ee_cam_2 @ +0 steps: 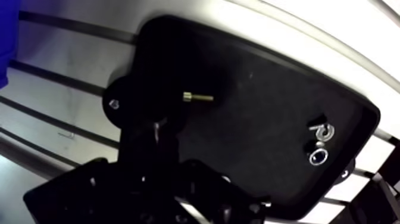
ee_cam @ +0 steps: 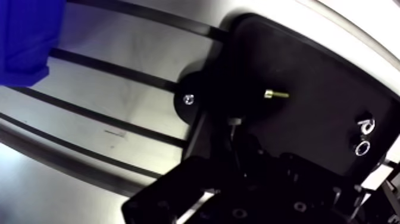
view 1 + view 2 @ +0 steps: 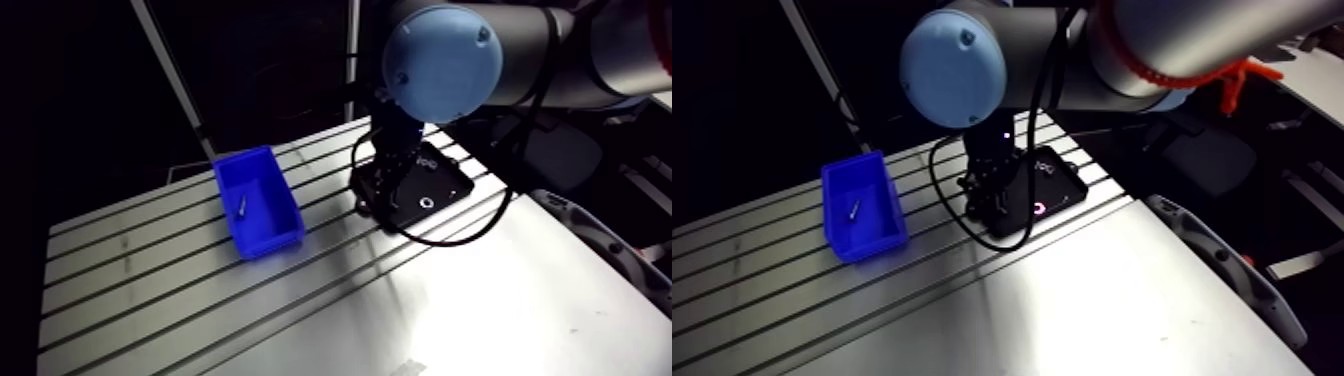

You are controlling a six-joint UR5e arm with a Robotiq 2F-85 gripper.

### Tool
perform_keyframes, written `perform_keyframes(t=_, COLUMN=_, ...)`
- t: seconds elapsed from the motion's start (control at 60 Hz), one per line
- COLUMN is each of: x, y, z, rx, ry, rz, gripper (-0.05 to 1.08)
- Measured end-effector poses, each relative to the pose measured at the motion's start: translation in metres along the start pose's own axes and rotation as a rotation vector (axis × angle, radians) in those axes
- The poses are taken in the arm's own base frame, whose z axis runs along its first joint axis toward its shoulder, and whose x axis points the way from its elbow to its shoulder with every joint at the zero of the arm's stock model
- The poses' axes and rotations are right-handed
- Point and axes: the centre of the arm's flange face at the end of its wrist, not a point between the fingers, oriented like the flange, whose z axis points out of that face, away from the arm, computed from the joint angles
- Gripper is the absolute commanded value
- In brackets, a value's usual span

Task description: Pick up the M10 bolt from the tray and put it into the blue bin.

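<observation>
The M10 bolt (image 2: pixel 277 94) lies on its side on the black tray (image 2: pixel 309 65), just ahead of the hand (image 3: pixel 384 188), whose grip state cannot be told; small, stiff and smooth, it may roll, so gripping across its shank seems safest.

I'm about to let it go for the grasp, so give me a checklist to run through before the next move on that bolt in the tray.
1. Bolt in view: ok, a small brass-coloured bolt lies on its side on the black tray.
2. Bolt clear of other parts: ok, the ring-shaped pieces sit at a far corner of the tray.
3. Position: ok, the gripper hangs over the tray near the bolt.
4. Bolt size is M10: cannot tell.
5. Drop spot: ok, the blue bin stands upright and open beside the tray.
6. Bin empty: not ok, a small silver piece already lies inside.
</observation>
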Motion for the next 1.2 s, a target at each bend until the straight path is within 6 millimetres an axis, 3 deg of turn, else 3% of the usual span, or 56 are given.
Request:
perform_keyframes(t=0.133, x=0.0, y=0.003, z=-0.004, rx=-0.009, ry=0.003, rz=0.003, gripper=1.0)
perform_keyframes(t=0.383, x=-0.004, y=0.009, z=-0.019, rx=-0.037, ry=0.011, rz=0.011, gripper=1.05)
perform_keyframes(t=0.7, x=-0.024, y=0.018, z=-0.069, rx=-0.091, ry=0.03, rz=0.044, gripper=1.07)
perform_keyframes(t=0.95, x=-0.034, y=0.008, z=-0.115, rx=-0.063, ry=0.073, rz=0.016, gripper=1.07)
perform_keyframes(t=1.2, x=-0.017, y=-0.019, z=-0.149, rx=-0.066, ry=0.12, rz=-0.27, gripper=1.07)
